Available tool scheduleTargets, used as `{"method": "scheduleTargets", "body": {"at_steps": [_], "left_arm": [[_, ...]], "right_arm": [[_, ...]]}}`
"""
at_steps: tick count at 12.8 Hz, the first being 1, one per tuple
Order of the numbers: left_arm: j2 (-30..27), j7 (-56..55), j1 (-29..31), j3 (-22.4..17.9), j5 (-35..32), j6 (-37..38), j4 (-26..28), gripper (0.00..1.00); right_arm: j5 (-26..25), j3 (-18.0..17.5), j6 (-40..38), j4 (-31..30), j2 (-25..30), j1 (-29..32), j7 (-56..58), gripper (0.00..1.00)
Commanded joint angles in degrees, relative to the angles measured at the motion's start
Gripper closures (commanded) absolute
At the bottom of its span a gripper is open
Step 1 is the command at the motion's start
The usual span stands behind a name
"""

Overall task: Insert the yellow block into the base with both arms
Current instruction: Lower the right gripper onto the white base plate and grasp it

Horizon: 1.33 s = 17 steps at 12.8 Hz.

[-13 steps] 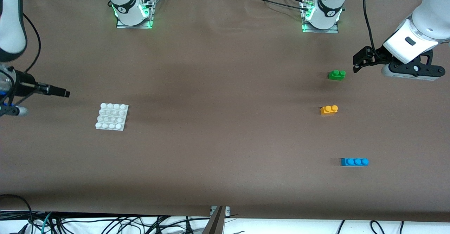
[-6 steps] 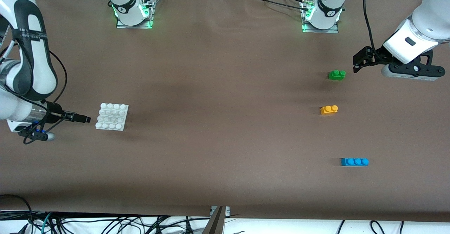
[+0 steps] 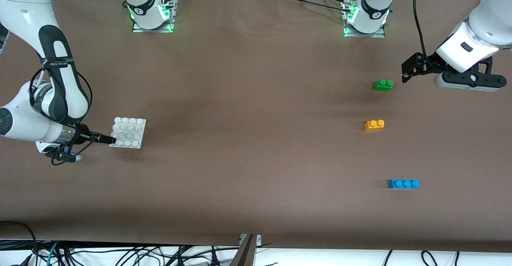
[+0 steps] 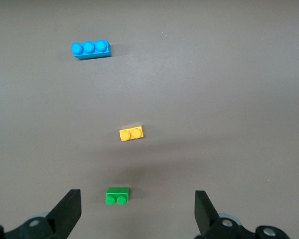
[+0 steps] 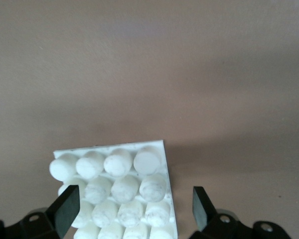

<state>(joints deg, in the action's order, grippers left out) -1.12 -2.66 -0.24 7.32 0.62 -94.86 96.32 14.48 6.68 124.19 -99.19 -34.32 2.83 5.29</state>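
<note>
Front view:
- base (image 3: pixel 127 132): white 4x4 stud plate, flat on table (image 3: pixel 256 98), mid-left of frame, toward right arm's end.
- right gripper (image 3: pixel 107 139): low, pointing nearly straight down, tips at the base's edge nearest right arm's end; contact can't be told here.
- yellow block (image 3: pixel 374 124): right of centre, on table, studs up, toward left arm's end, well apart from base.
- green brick (image 3: pixel 383 85): above yellow in frame, farther from camera.
- blue brick (image 3: pixel 403 183): lower right, 3 studs, nearer camera.
- left gripper (image 3: pixel 412 69): upper right, in the air beside green brick, over bare table.

Left wrist view:
- fingers (image 4: pixel 67 211) wide apart, nothing btwn them. Green brick (image 4: pixel 117 195) lower centre, yellow block (image 4: pixel 131 133) mid-frame, blue brick (image 4: pixel 91 49) upper left.

Right wrist view:
- fingers (image 5: pixel 69 209) apart, astride the base (image 5: pixel 117 191), bottom centre of frame; not clamped.
</note>
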Motion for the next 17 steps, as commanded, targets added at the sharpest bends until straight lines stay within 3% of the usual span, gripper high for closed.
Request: {"method": "scheduleTargets", "body": {"at_steps": [1,17], "left_arm": [[0.33,0.72,0.07,0.06,-1.33,1.08,-1.22,0.00],[0.41,0.72,0.07,0.06,-1.33,0.99,-1.22,0.00]], "right_arm": [[1.25,-0.35,-0.17,-1.62,0.92,0.24,1.30,0.00],[1.25,-0.52,-2.99,-2.50,-2.42,0.59,2.70,0.00]]}}
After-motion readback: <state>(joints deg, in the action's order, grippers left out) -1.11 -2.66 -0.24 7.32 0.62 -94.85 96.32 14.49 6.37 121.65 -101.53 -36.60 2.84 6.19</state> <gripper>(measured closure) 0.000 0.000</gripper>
